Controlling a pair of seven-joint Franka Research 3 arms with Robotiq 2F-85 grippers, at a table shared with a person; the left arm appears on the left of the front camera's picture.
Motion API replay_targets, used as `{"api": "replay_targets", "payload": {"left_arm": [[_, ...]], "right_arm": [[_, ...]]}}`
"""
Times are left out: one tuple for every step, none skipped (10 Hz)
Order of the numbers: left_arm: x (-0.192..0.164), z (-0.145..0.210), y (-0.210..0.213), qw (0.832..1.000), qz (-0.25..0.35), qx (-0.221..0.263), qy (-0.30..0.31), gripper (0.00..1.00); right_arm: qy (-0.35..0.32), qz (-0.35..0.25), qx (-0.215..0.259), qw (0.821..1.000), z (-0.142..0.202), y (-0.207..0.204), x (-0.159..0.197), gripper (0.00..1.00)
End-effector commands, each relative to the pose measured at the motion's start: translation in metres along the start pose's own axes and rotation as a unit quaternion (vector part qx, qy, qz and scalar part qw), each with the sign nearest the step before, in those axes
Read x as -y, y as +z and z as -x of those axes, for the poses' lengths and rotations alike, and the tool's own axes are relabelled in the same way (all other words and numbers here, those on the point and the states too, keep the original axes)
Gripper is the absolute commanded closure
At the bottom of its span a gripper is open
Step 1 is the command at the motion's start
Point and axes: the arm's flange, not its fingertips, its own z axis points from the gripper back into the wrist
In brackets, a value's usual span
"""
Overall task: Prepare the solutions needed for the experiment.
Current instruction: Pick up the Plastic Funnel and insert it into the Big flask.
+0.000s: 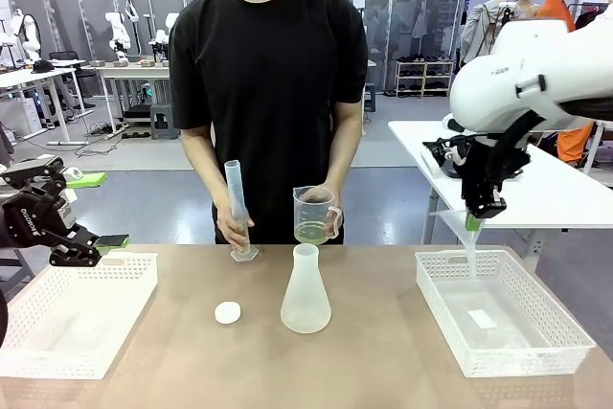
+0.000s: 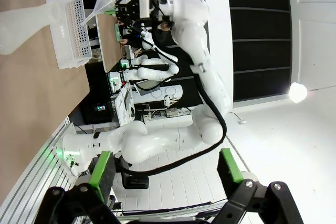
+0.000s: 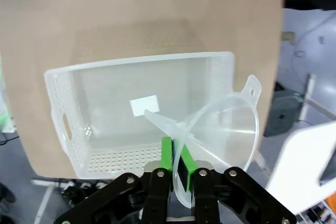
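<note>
The solutions (image 1: pixel 311 232) show as a pale yellow-green band at the bottom of a clear measuring cup (image 1: pixel 314 213) held by the person's hand at the far table edge. Their other hand tilts a graduated cylinder (image 1: pixel 235 200) standing on the table. An empty conical flask (image 1: pixel 306 291) stands mid-table. My right gripper (image 1: pixel 472 220) is shut on the rim of a clear funnel (image 3: pixel 226 129), hanging above the right white basket (image 3: pixel 60 114). My left gripper (image 1: pixel 91 246) is open and empty over the far edge of the left basket (image 1: pixel 77 318); its green pads (image 2: pixel 101 167) stand wide apart.
A small white round disc (image 1: pixel 228 312) lies on the table left of the flask. A white label lies on the right basket's floor (image 1: pixel 482 319). The person stands close behind the table. Bare brown tabletop stretches between the two baskets.
</note>
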Motion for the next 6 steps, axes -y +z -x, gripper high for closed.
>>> {"api": "replay_targets", "payload": {"left_arm": [[0.002,0.0,0.0,1.0,0.008,-0.002,0.002,0.0],[0.002,0.0,0.0,1.0,0.008,-0.002,0.002,0.0],[0.002,0.0,0.0,1.0,0.008,-0.002,0.002,0.0],[0.002,0.0,0.0,1.0,0.008,-0.002,0.002,0.0],[0.002,0.0,0.0,1.0,0.008,-0.002,0.002,0.0],[0.002,0.0,0.0,1.0,0.008,-0.002,0.002,0.0]], "right_arm": [[-0.01,0.093,-0.01,0.996,-0.007,0.014,-0.042,1.0],[-0.011,0.102,-0.011,0.995,-0.009,0.018,-0.046,1.0],[-0.012,0.105,-0.001,0.994,-0.009,0.019,-0.048,1.0],[-0.018,0.101,0.006,0.995,-0.01,0.018,-0.048,1.0],[-0.021,0.097,0.015,0.995,-0.011,0.016,-0.049,1.0],[-0.001,0.1,0.008,0.995,-0.011,0.03,-0.048,1.0]]}}
